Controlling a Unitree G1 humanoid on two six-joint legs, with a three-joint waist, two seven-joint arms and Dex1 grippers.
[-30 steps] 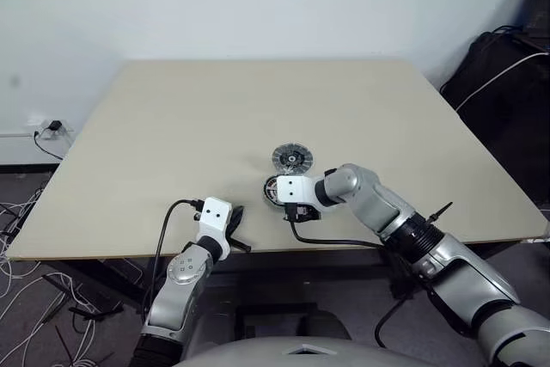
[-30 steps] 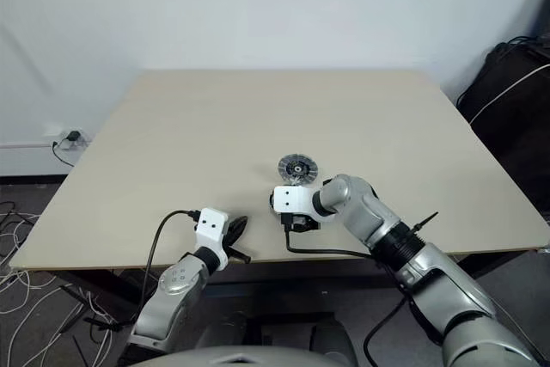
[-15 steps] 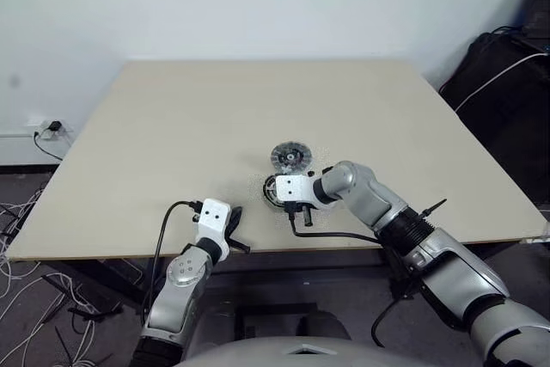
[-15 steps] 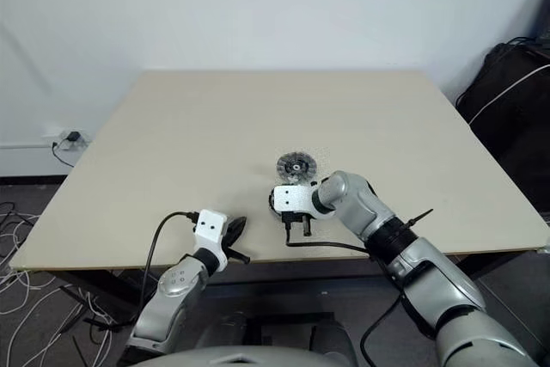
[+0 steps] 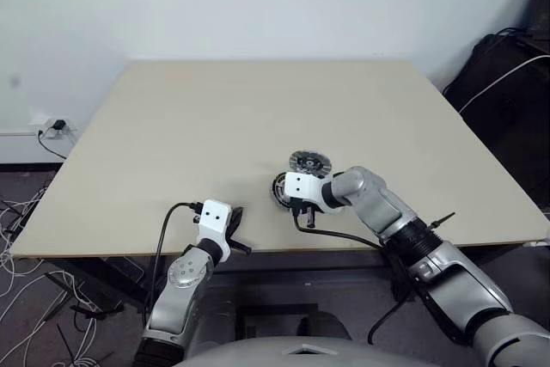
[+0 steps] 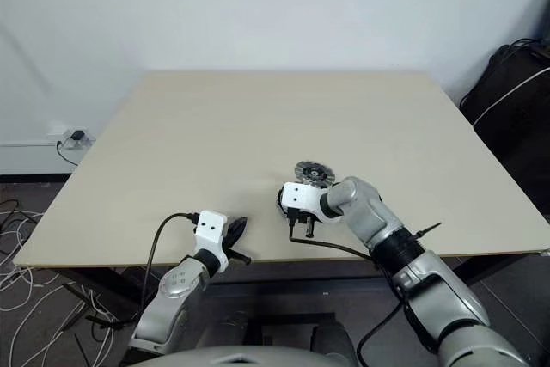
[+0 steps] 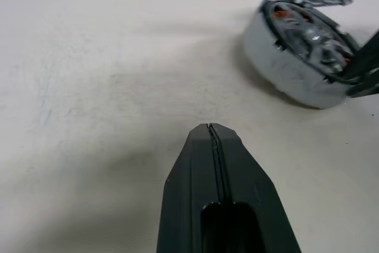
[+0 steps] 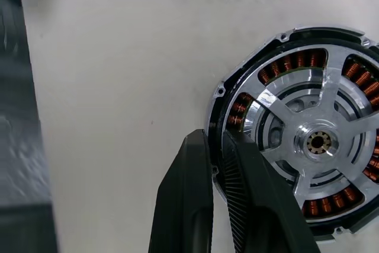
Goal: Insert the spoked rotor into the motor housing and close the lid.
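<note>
- Table [image 5: 172, 126]: broad and pale, carrying every part near its front edge; risk of a part sliding off that edge if nudged.
- Housing [image 8: 296, 128]: shallow cup with copper windings, spoked rotor [image 8: 317, 140] already seated inside, hub centred.
- Right gripper [image 8: 216, 164]: nearly pressed together, pinching the housing's rim wall, one finger outside, one inside over the windings; risk of scraping copper or tipping the cup if lifted.
- Lid [image 5: 309, 162]: lying just behind the housing, ribbed face up, not yet fitted; risk of being knocked by the right arm.
- Left gripper [image 7: 210, 137]: pressed together, empty, resting near the front edge, apart from the housing.
</note>
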